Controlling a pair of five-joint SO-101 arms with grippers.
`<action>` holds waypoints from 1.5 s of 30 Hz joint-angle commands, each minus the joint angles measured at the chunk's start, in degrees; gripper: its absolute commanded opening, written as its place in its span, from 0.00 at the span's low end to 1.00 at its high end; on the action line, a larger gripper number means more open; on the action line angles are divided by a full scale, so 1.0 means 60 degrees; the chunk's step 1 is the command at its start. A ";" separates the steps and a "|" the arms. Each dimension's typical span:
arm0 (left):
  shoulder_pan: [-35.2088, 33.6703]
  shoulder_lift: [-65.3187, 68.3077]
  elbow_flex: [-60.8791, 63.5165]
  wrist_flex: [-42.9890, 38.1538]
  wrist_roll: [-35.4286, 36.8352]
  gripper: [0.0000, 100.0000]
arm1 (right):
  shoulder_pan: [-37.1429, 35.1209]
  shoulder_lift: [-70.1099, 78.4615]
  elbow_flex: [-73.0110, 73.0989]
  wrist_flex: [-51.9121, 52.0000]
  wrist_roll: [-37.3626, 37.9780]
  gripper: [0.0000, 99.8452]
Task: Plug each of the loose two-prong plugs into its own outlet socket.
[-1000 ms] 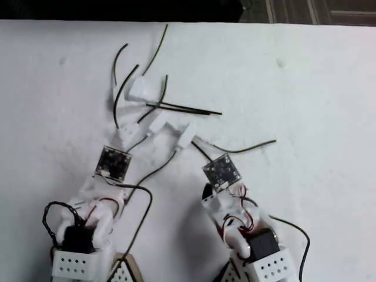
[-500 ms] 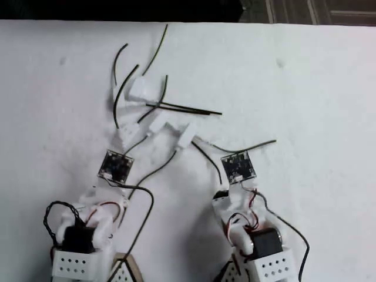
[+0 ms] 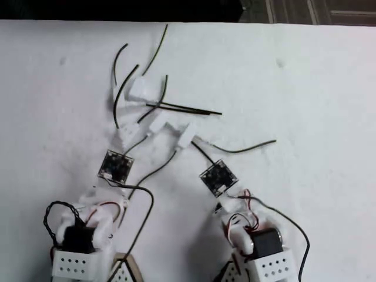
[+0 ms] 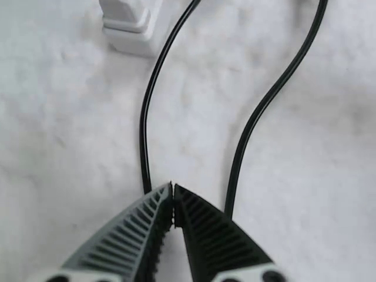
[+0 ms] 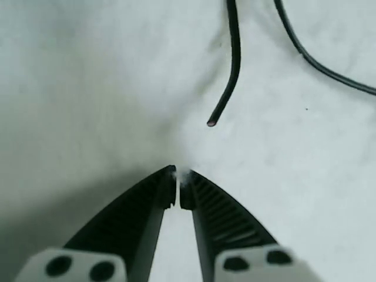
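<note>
**High view.** The work surface is a white table [image 3: 317, 88]. A dark strip [image 3: 117, 9] runs beyond its far edge, and a tiled floor [image 3: 311, 10] shows at the far right corner. The white plug and socket bodies [image 3: 144, 89] lie in a loose cluster left of centre. They are linked and crossed by thin black leads [image 3: 182, 108]. Plugs cannot be told from sockets here, and no mated pair can be made out. The left arm [image 3: 88, 220] and right arm [image 3: 255, 238] enter from the near edge. Each wrist camera board covers its own fingers, and the near edge of the picture cuts off both bases.

**Left wrist view.** The left gripper [image 4: 173, 188] hangs just above the table [image 4: 59, 129] with its jaws together and nothing between them. One black lead [image 4: 147, 117] passes under the tip of one finger; whether they touch cannot be told. A second lead [image 4: 258, 117] runs beside the other finger. A white body [image 4: 132, 26] lies ahead of the tips and apart from them. The frame edge cuts it off, so its type is unclear.

**Right wrist view.** The right gripper [image 5: 177, 174] has its jaws together and empty, low over the bare table [image 5: 82, 88]. A cut lead end [image 5: 211, 122] lies just ahead of the tips without touching them. Another lead [image 5: 311, 61] curves past farther off.
</note>
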 commanded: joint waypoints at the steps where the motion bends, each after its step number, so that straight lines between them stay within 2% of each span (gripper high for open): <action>1: -0.0037 -0.0095 -0.0029 0.0059 -0.0059 0.03 | 0.0388 -0.0051 0.0103 0.0066 0.0381 0.02; 11: -0.0037 -0.0095 -0.0029 0.0059 -0.0059 0.03 | 0.0608 -0.0051 0.0103 0.0066 0.0396 0.02; 13: -0.0037 -0.0095 -0.0029 0.0059 -0.0059 0.03 | 0.0330 -0.0051 0.0103 0.0037 0.0381 0.02; 17: -0.0037 -0.0095 -0.0029 0.0059 -0.0059 0.03 | -0.1018 -0.0051 0.0103 -0.0432 0.0381 0.02; 20: -0.0037 -0.0095 -0.0029 0.0059 -0.0059 0.03 | -0.1414 -0.0051 0.0103 -0.0505 0.0352 0.02; 22: -0.0037 -0.0095 -0.0029 0.0059 -0.0059 0.03 | -0.1399 -0.0051 0.0103 -0.0667 -0.0249 0.02; 26: -0.0037 -0.0095 -0.0029 0.0059 -0.0059 0.03 | -0.1399 -0.0051 0.0103 -0.0667 -0.2286 0.02; 28: -0.0037 -0.0095 -0.0029 0.0059 -0.0059 0.03 | -0.1399 -0.0037 0.0103 -0.0637 -0.2769 0.02; 45: -0.0037 -0.0095 -0.0029 0.0059 -0.0059 0.03 | -0.1414 -0.0037 0.0103 -0.0623 -0.2799 0.02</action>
